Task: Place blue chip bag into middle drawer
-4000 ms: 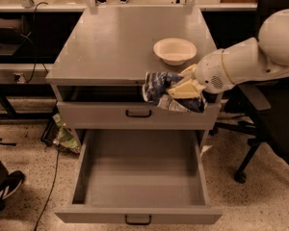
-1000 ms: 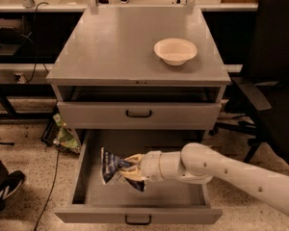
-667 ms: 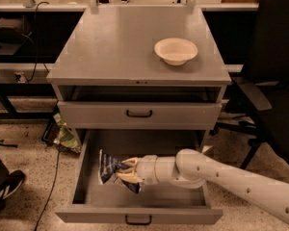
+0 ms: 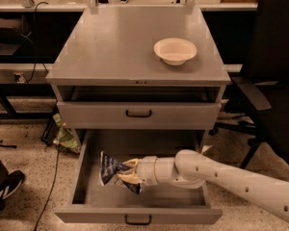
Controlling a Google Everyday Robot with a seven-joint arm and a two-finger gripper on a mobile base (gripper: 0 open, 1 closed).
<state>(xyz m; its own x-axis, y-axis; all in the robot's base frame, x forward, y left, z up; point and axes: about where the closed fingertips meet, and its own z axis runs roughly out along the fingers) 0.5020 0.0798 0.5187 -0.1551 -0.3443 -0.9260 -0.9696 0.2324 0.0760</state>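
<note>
Far left, on the floor beside the cabinet: green crumpled wrapper (image 4: 65, 137), not involved. Middle drawer (image 4: 80, 177) is pulled fully out, with the grey floor visible. Blue chip bag (image 4: 110, 166) is inside it, left of centre and low over the drawer floor; cannot tell whether it is touching. The gripper (image 4: 126, 171) sits just right of the bag and inside the drawer walls. Its tan fingers (image 4: 131, 163) are pinched onto the bag's right end, so the bag is not released. The white arm (image 4: 221, 179) comes in from the lower right, over the drawer's right wall. Above it, the upper drawer (image 4: 138, 113) is closed. The white bowl (image 4: 175, 50) is on the cabinet top (image 4: 125, 37), right of centre.

Change: four seconds ago the bag was held up at the cabinet's right edge, near the bowl. It has since been carried down into the drawer. Over the last second it only shifted slightly left, then barely moved, so the arm looks settled.

Judgement: transport is done and the bag is in the right compartment. What remains is to release it and pull the arm out without snagging the foil.
</note>
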